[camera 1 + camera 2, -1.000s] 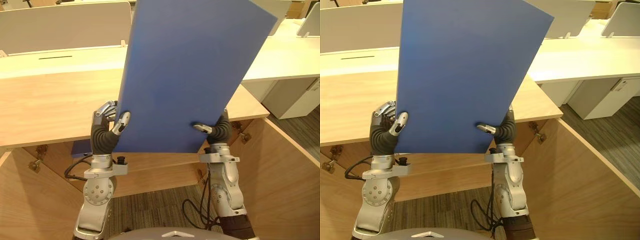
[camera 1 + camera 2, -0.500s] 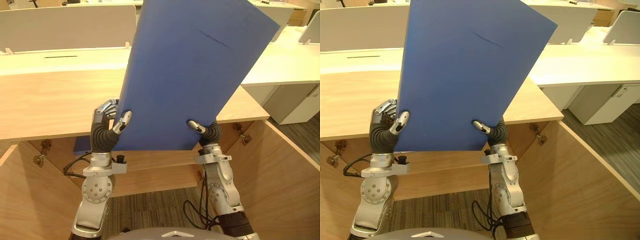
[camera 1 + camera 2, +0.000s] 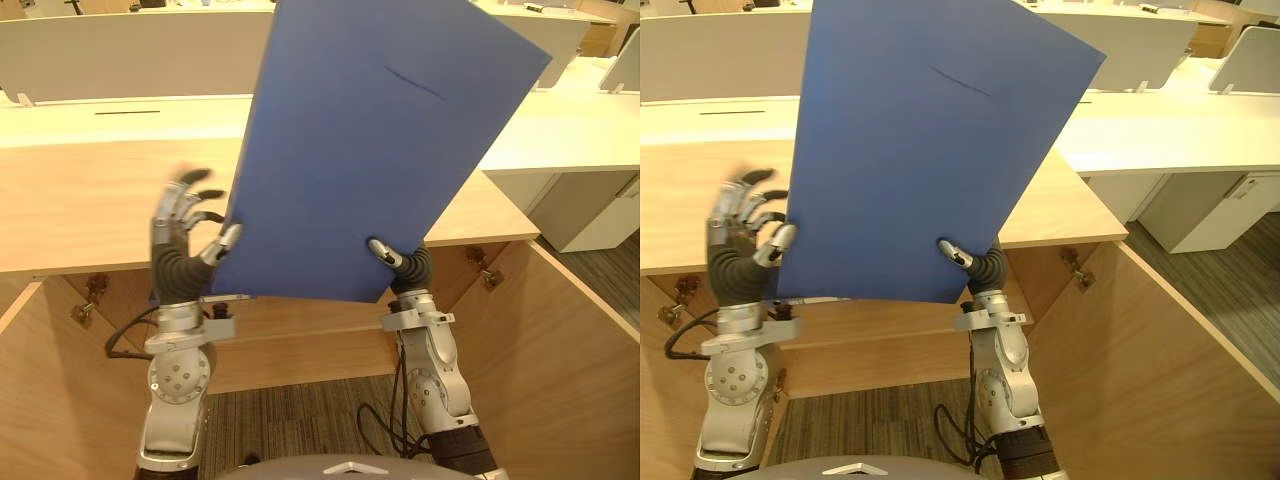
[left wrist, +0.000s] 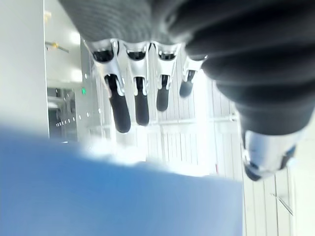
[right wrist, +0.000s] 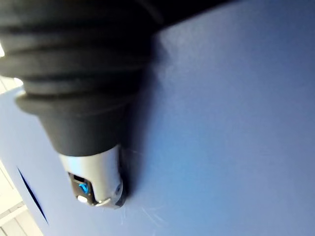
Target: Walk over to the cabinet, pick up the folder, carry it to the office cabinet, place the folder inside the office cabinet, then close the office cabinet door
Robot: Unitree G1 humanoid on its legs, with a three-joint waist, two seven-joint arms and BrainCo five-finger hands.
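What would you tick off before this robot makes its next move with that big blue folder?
1. Right hand gripping the folder: thumb pressed on the front face near the bottom edge. Ok.
2. Left hand gripping: fingers half open and still bent beside the folder's edge, not closed on it. Not ok.
3. Folder level: it tilts, its top leaning toward the robot's right. Not ok.
4. Left door and right door swung open. Ok.
5. Free room inside the cabinet: mostly hidden behind the folder. Cannot tell.
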